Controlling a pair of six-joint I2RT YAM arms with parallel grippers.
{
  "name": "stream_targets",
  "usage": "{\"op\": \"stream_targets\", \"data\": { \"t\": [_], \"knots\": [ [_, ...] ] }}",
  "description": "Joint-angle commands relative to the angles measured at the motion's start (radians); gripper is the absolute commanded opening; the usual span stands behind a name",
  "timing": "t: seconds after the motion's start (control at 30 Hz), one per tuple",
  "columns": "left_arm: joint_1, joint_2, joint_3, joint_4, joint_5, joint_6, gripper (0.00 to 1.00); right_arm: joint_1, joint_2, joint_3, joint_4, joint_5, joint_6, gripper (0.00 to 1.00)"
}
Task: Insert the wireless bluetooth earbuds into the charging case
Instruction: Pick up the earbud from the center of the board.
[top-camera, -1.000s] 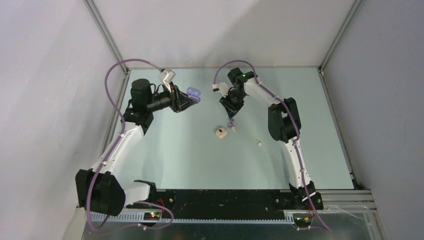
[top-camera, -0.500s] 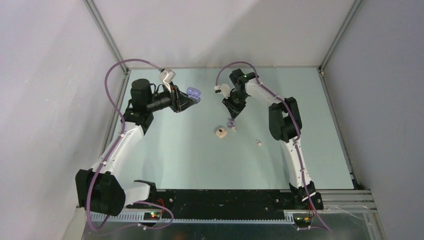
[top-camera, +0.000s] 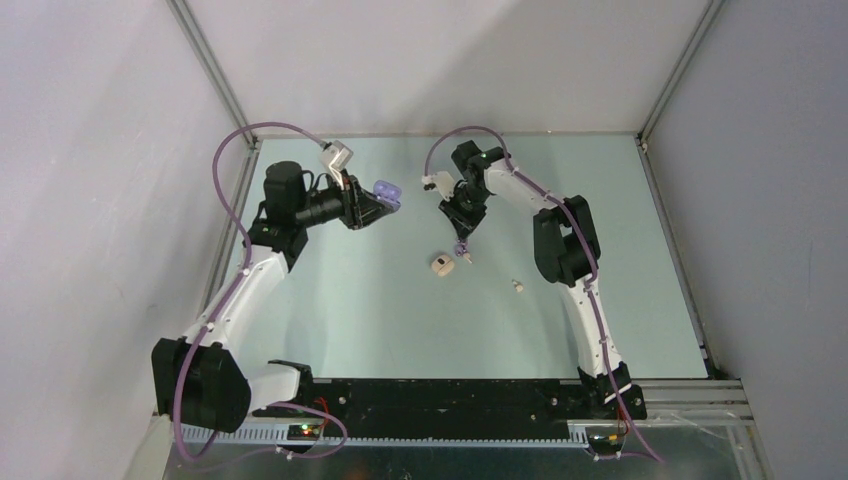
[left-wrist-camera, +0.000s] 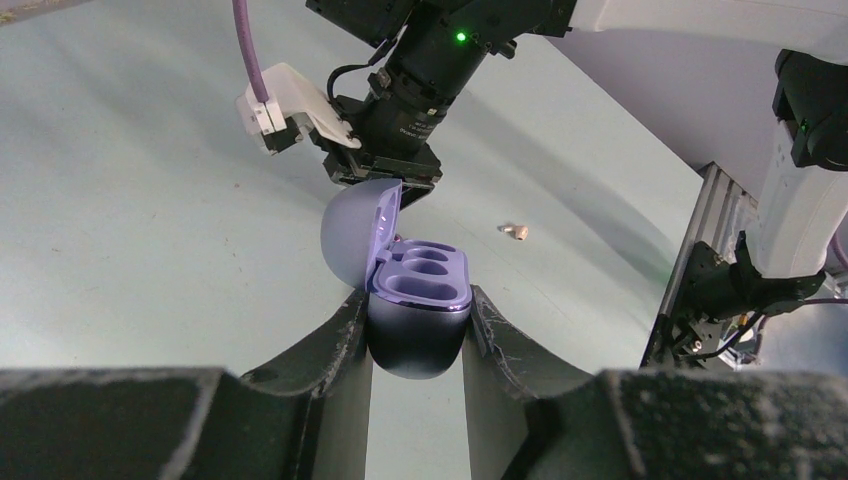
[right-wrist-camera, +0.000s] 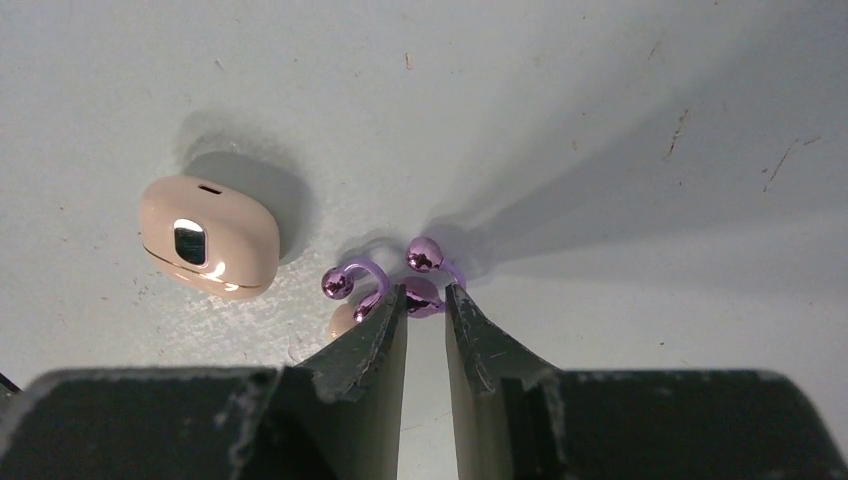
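Table (top-camera: 330, 300): pale green, both arms working over its far half.

Left gripper (left-wrist-camera: 417, 305): narrow, clamped on the base of the lavender charging case (left-wrist-camera: 420, 275) and holding it off the table. Lid hinged back and both wells empty, with the opening facing toward the right arm.

Right gripper (right-wrist-camera: 426, 300): down at the table, jaws narrow. One ball of a lavender earbud (right-wrist-camera: 424, 256) is pinched between the tips while its hoop and other ball stick out ahead. The bud lies on the surface, not yet lifted.

Beige case (right-wrist-camera: 208, 238): closed, on the table, near the buds to their left in the wrist view.

Second lavender earbud (right-wrist-camera: 345, 280): just beside the pinched one; touching or hooked, cannot tell. A beige earbud (right-wrist-camera: 341, 320) lies against the left finger. A white earbud (top-camera: 518, 287) sits well apart.

Judgement: step in hand is picking up the first bud.
- Grip is on a round ball, so slip or rotation is likely.
- Lift straight and slowly.
- Check that the neighbour does not ride up with it.
- Keep the case level, opening up, before carrying across.
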Motion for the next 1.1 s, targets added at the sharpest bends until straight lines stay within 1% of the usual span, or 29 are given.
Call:
{"op": "stream_targets", "data": {
  "t": [0.0,0.3,0.63,0.9,1.07],
  "knots": [
    [0.008,-0.039,0.003,0.007,-0.01,0.03,0.0,0.001,0.014,0.011,0.013,0.019,0.008,0.24],
    [0.007,-0.037,-0.002,0.009,-0.015,0.031,0.0,-0.005,0.013,0.02,0.042,0.059,0.026,0.22],
    [0.008,-0.032,0.004,0.003,-0.016,0.033,0.0,-0.02,0.019,0.036,0.043,0.067,0.025,0.2],
    [0.008,-0.029,0.006,-0.004,-0.016,0.035,0.0,-0.007,0.02,0.014,0.009,0.017,0.017,0.25],
    [0.008,-0.024,0.007,0.001,-0.016,0.033,0.0,0.0,0.019,0.005,0.002,0.01,0.034,0.26]
  ]
}}
